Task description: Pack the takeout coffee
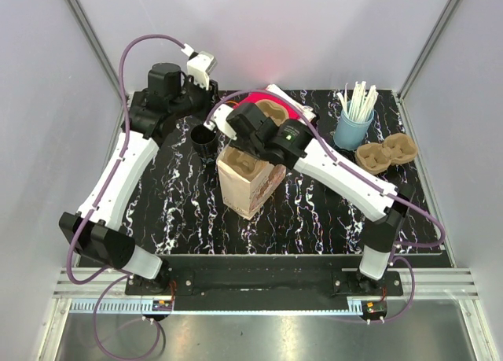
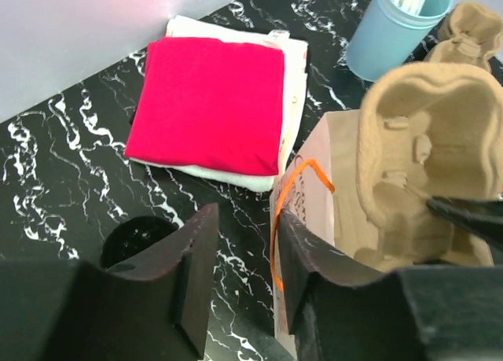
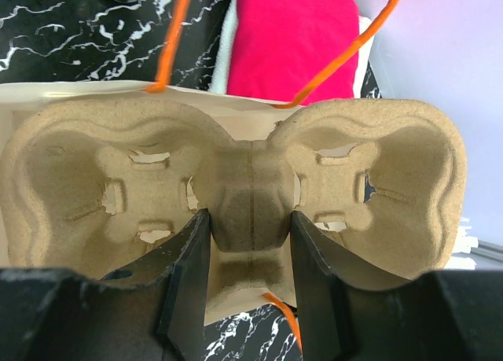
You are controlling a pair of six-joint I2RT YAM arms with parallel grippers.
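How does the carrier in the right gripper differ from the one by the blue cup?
The held carrier is pinched at its middle by the right gripper; the spare carrier lies free. The held carrier stands tipped in the mouth of the paper bag; the spare carrier lies flat beside the blue cup. Both are empty brown pulp two-cup trays.

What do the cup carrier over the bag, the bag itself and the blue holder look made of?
Cup carrier: moulded paper pulp, matte tan, fibrous with ragged slot edges. Bag: apparently kraft paper, matte, orange cord handles. Blue holder: smooth, even colour, probably plastic; unsure.
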